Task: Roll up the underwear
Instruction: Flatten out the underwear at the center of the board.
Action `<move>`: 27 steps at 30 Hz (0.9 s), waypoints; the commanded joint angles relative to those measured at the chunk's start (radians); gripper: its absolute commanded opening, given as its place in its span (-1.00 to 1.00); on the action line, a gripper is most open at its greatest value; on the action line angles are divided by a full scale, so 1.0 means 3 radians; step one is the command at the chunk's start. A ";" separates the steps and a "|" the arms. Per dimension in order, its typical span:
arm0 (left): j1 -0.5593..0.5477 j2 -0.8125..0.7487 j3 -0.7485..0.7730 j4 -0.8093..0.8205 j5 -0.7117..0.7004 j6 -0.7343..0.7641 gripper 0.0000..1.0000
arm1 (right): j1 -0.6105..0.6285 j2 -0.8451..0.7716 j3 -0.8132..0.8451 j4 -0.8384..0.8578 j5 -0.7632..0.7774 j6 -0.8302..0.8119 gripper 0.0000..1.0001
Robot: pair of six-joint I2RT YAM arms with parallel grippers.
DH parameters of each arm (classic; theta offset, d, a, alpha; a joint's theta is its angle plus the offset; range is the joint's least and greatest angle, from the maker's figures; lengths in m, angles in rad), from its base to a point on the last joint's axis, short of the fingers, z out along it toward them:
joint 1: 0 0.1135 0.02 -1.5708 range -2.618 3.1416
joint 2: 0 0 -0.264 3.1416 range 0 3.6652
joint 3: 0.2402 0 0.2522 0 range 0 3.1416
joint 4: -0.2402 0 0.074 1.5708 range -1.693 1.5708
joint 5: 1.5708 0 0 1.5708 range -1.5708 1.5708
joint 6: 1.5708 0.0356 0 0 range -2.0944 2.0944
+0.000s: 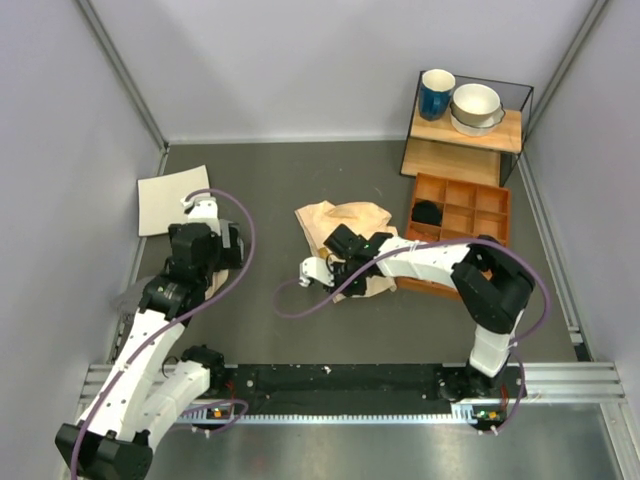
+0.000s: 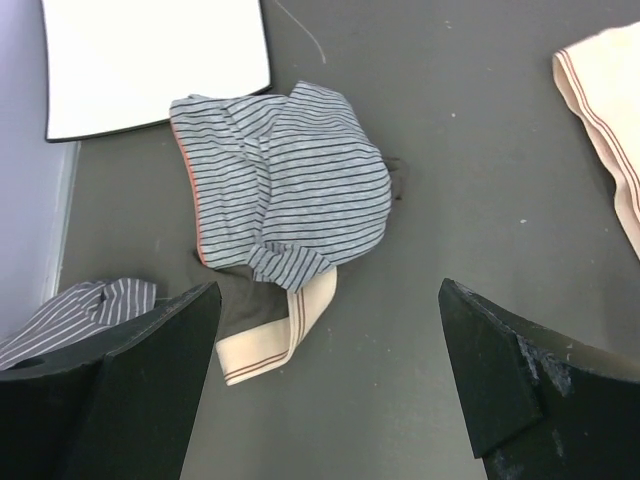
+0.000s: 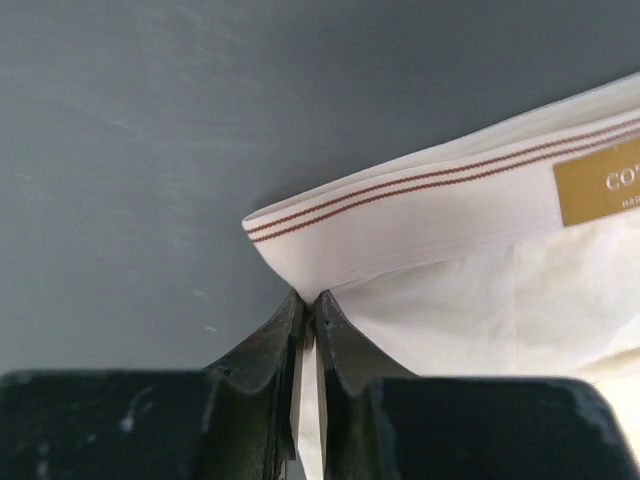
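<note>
Underwear (image 3: 450, 215) waistband pinched in closed R gripper (image 3: 307, 305); L gripper (image 2: 328, 292) wide open, empty, over striped cloth (image 2: 285, 185)

Soft, even light fills all 3 views, with no harsh glare. Overhead, only faint, soft-edged shadows fall on the dark surface (image 1: 300, 170). The left gripper (image 2: 328, 300) shows as near-black shapes with little detail. The underwear (image 3: 430, 200) is crisp above the equally dark right gripper (image 3: 308, 305).

We log the underwear (image 3: 450, 300) as soft matt cloth. Table (image 1: 290, 170): smooth, matt. Tray (image 1: 457, 181) at 2 o'clock: wood. Sheet (image 1: 172, 198) at 10 o'clock: matt paper.
</note>
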 commanded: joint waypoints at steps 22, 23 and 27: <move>0.0032 0.0087 -0.0046 0.0227 0.0550 0.0069 0.89 | -0.0739 0.0003 0.1272 -0.0768 -0.0601 0.0710 0.23; 0.0032 0.0107 -0.0046 0.0222 0.0570 0.0069 0.90 | -0.0843 0.0070 0.1394 -0.0763 -0.0549 0.0778 0.23; 0.0032 0.0118 -0.0051 0.0227 0.0627 0.0074 0.90 | -0.1161 0.0387 0.1589 -0.0779 -0.0498 0.0931 0.23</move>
